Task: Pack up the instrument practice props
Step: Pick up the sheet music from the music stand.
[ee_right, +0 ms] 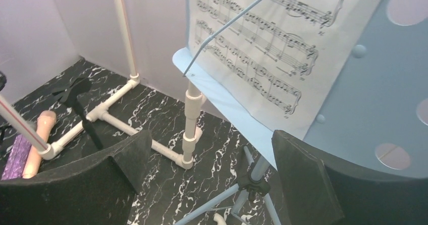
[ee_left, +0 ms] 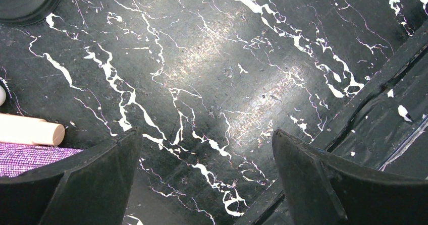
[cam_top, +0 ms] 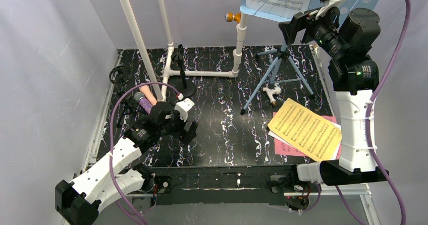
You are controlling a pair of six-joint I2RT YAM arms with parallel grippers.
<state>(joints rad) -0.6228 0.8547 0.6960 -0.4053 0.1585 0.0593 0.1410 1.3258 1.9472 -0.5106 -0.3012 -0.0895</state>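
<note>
Sheet-music page (ee_right: pixel 262 48), printed with staves and notes, propped on light-blue rack (ee_right: pixel 373 83) just above right gripper (ee_right: pixel 212 149), jaws spread empty, left gripper (ee_left: pixel 204 139) spread empty too, purple microphone (ee_left: pixel 25 159) beside one finger.

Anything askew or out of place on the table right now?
Loose sheet-music pages lie fanned and crooked beside the right arm, yellow over pink and white. The pink microphone and purple microphone lie flat by the pipe frame. Nothing looks spilled or broken.
</note>
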